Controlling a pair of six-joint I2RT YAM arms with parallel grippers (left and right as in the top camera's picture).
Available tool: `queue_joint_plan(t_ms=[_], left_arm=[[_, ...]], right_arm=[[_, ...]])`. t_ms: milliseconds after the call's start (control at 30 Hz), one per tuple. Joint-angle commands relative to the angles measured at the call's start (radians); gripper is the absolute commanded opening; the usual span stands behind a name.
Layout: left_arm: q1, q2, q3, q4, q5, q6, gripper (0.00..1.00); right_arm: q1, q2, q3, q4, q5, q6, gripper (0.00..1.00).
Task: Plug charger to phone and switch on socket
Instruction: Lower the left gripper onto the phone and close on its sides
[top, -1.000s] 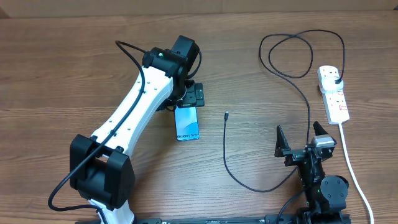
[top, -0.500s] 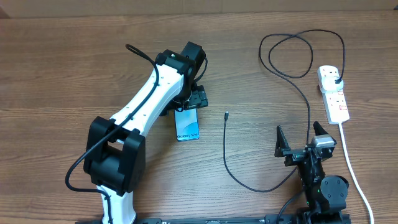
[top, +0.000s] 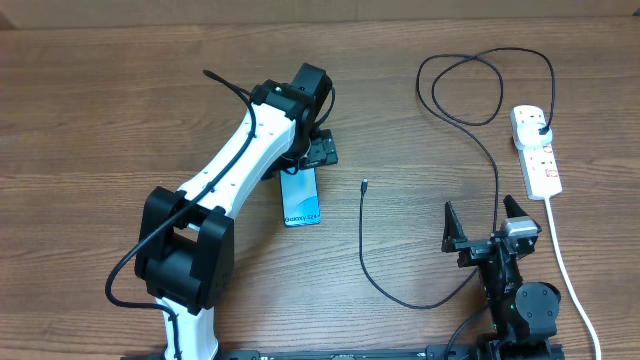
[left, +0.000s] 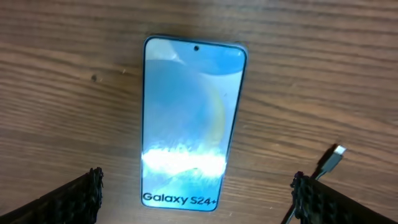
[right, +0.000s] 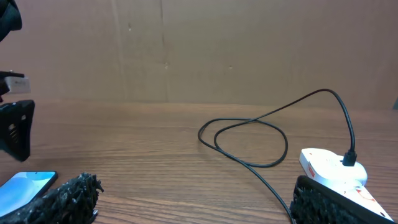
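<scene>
The phone (top: 301, 198) lies flat on the wooden table with its blue screen lit; the left wrist view shows it (left: 189, 118) with "Galaxy S24+" text near my fingers. My left gripper (top: 308, 160) hovers over the phone's far end, open and empty, its fingertips (left: 198, 198) on either side of the phone. The charger cable (top: 372, 255) curves across the table, its small plug tip (top: 365, 184) right of the phone, also showing in the left wrist view (left: 333, 155). The socket (top: 536, 150) lies at the right with a black plug in it. My right gripper (top: 489, 225) is open and empty near the front edge.
A thick white cord (top: 565, 260) runs from the socket toward the front edge. The cable loops at the back right (top: 470, 90). A brown wall (right: 199, 50) stands beyond the table.
My left arm has swung to the right and its gripper has settled over the phone's far end. The right arm, cable and socket have not moved.
</scene>
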Motion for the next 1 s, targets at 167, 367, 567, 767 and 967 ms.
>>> queue_joint_plan(t_ms=[167, 367, 567, 767, 967], left_arm=[[-0.006, 0.017, -0.018, -0.002, -0.01, 0.032, 1.0], [-0.006, 0.051, -0.03, 0.004, -0.009, 0.082, 0.99], [-0.006, 0.084, -0.03, 0.006, 0.008, 0.111, 1.0], [-0.003, 0.134, -0.031, 0.012, 0.061, 0.185, 0.99], [0.004, 0.144, -0.031, 0.021, 0.06, 0.185, 0.99]], right_arm=[[0.003, -0.007, -0.01, 0.006, 0.005, 0.005, 1.0], [0.003, -0.007, -0.01, 0.006, 0.005, 0.005, 1.0], [0.003, -0.007, -0.01, 0.006, 0.005, 0.005, 1.0], [0.003, -0.007, -0.01, 0.006, 0.005, 0.005, 1.0], [0.003, -0.007, -0.01, 0.006, 0.005, 0.005, 1.0]])
